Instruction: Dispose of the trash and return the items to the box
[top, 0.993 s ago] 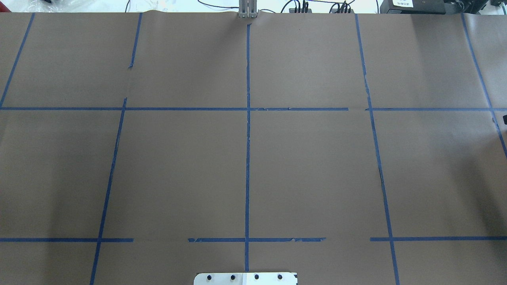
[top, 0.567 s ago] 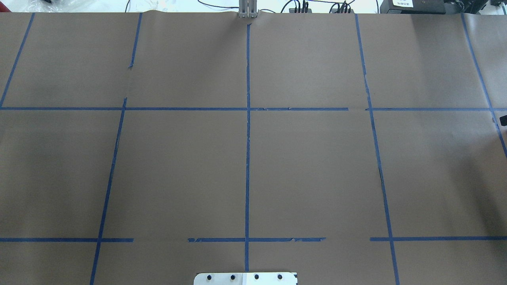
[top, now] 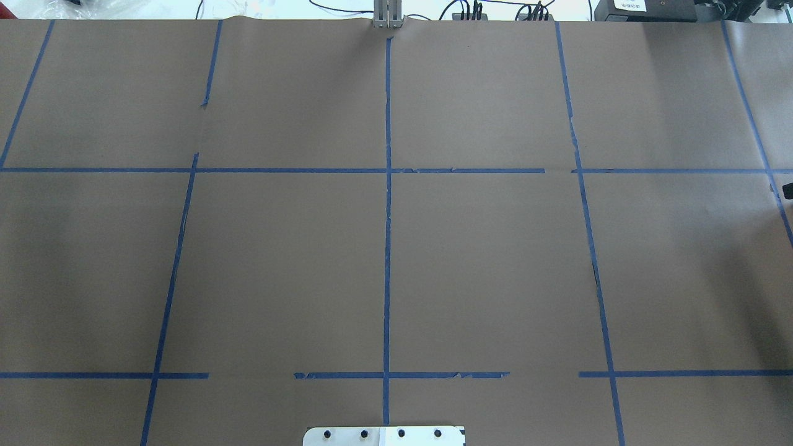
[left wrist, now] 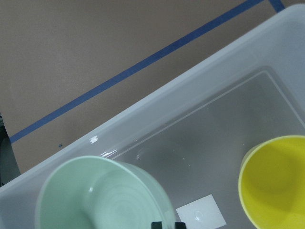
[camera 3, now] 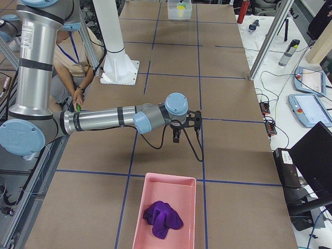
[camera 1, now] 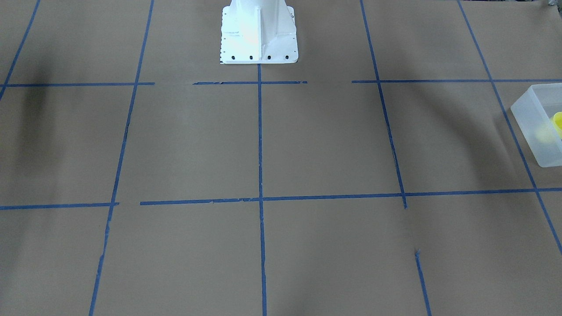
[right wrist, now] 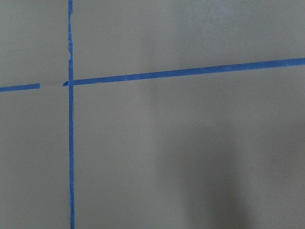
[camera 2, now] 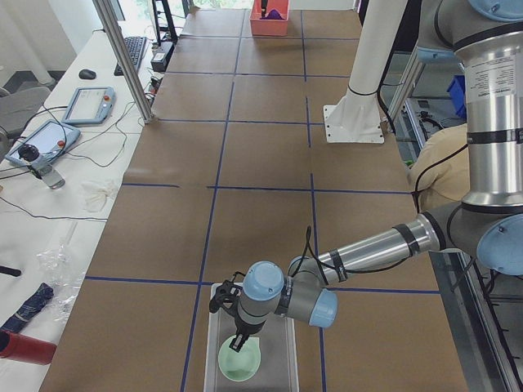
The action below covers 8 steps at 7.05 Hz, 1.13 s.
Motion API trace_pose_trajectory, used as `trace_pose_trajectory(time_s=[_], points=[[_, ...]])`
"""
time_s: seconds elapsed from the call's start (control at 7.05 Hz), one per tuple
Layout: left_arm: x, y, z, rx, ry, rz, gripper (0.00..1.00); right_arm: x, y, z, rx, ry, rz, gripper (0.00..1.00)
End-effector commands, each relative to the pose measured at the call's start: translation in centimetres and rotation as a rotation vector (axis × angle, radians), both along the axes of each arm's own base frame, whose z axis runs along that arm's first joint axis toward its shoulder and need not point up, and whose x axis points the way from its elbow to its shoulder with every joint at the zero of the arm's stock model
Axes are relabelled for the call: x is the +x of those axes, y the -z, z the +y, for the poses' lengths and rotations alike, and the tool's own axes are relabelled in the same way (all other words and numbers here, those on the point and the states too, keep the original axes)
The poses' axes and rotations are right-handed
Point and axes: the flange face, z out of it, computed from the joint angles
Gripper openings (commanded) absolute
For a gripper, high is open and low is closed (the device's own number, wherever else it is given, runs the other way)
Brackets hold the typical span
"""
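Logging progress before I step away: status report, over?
Left gripper at green bowl rim, grip unclear. Right gripper above table, state unclear. Green bowl and yellow cup within box. No obstruction seen.

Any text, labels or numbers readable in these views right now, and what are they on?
No text can be read in any view.
white label on the black device at the table's far edge: too small and blurred.
white sticker at the floor of the box: no print visible.
teach pendant screens: too small.
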Motion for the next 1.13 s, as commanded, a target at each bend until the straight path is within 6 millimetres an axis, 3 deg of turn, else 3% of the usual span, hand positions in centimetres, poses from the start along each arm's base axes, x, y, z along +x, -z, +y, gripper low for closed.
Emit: trace_pose_trajectory(time_s=[0.0,0.14,0.28,0.43,0.71,0.85,0.99], points=[[1.1,8.5,-1.6,-0.004,0.109,0.200,1.00,0.1,1.0,0.2,0.009,-0.008,-0.001,1.00],[1.9,13.2,-2.6,-0.037,0.216,0.261,1.00,0.2,0.9,0.1,0.012,-0.020,0.021,1.00],[4.1,15.6,-3.1,-0.029,0.187,0.279,1.00,0.9,0.0,0.4,0.025,-0.051,0.095,1.00],[7.5,18.9,-3.7,-0.073,0.200,0.326,1.00,1.6,-0.3,1.3,0.039,-0.080,0.158,1.00],[16.6,27.1,-3.3,-0.095,0.100,0.406,1.00,1.6,-0.4,2.1,0.035,-0.078,0.163,1.00],[18.3,28.5,-3.8,-0.103,0.067,0.404,1.00,1.6,-0.5,2.1,0.033,-0.077,0.162,1.00],[20.2,28.7,-3.3,-0.114,0.011,0.384,1.00,1.6,-0.7,2.1,0.032,-0.076,0.163,1.00]])
